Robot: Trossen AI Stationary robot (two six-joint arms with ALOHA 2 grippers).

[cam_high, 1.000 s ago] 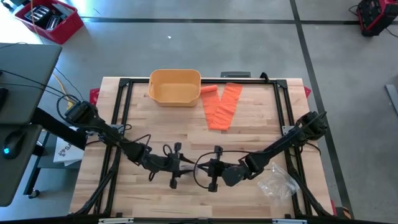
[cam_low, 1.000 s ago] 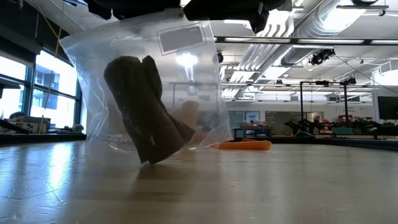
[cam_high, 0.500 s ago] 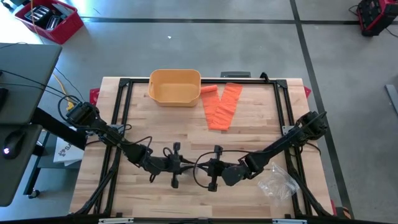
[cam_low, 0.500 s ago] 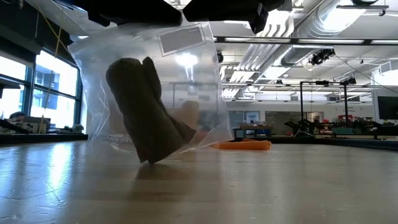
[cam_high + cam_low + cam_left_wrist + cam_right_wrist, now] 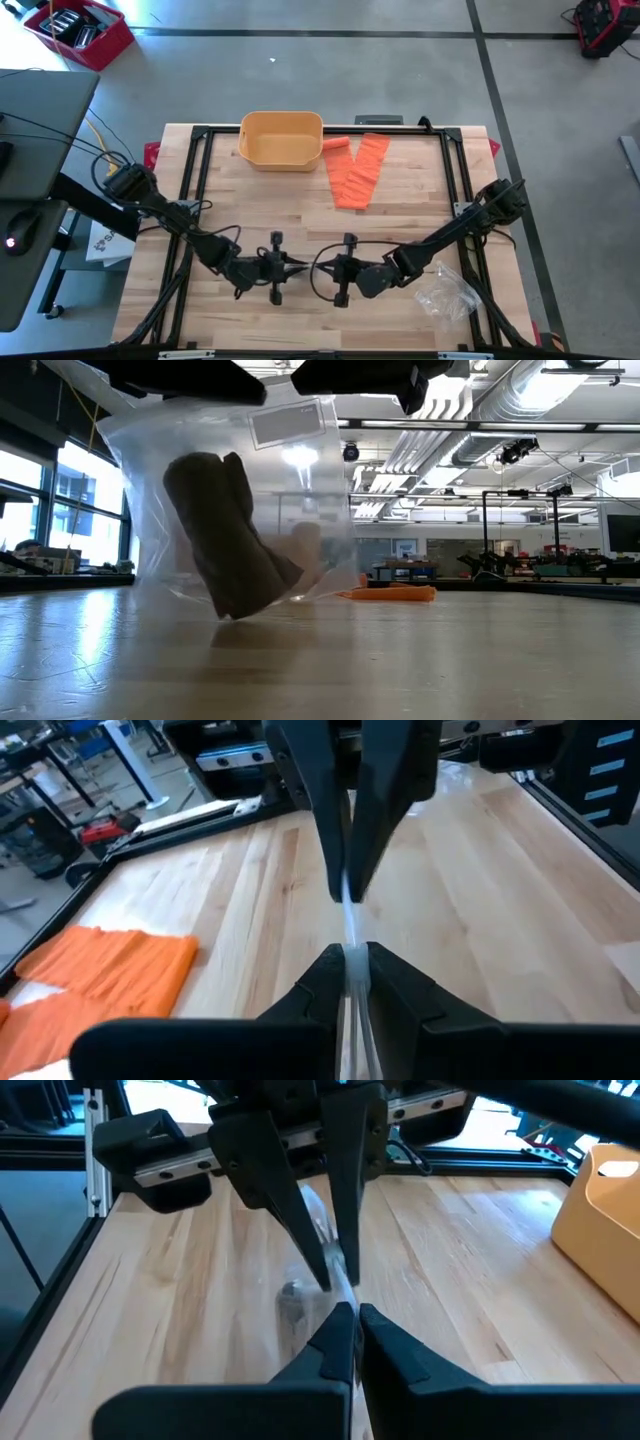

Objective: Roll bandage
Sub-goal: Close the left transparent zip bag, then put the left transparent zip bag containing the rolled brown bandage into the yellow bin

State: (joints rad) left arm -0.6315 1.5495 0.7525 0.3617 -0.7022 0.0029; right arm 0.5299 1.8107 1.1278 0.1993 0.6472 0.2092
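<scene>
While both grippers, left [image 5: 348,982] and right [image 5: 347,1342], pinch the bag [image 5: 240,510] rim, fingers clamped, pull apart evenly; avoid tearing.

No text, brand, number or sign can be read anywhere. The clear plastic bag [image 5: 240,510] carries a pale rectangular label patch [image 5: 287,423] near its top edge, but nothing on that patch is legible.

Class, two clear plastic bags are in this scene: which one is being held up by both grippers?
The clear bag containing a dark roll, pinched between the left gripper and right gripper. The other bag lies crumpled on the table, untouched.
</scene>
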